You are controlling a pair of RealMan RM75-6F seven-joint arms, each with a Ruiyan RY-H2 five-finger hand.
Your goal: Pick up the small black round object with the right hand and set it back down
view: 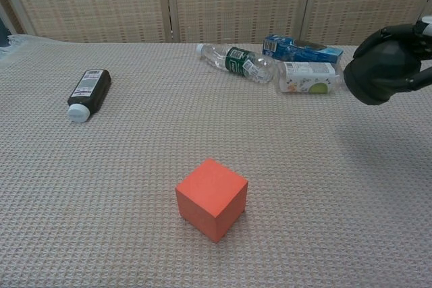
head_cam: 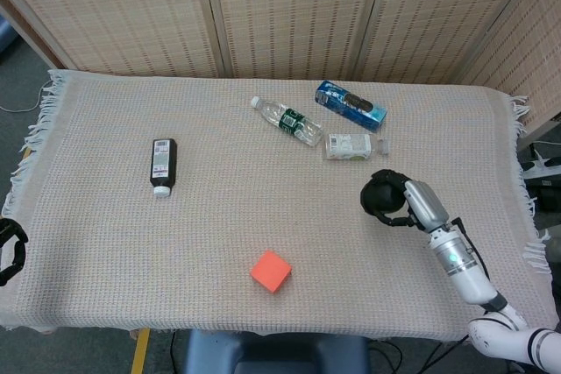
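The right hand holds the small black round object up off the table.

The ball-like object sits inside the hand, with dark fingers wrapped over its top and sides. In the chest view it hangs in the air near the right edge, just past the end of the clear bottle with the fruit label. Its shadow falls on the woven cloth below. The left hand only peeks in at the left edge of the head view, and I cannot tell if it is wide or closed. An orange block sits near the front. A dark bottle lies on the left. A green-label bottle and a blue box lie at the back.
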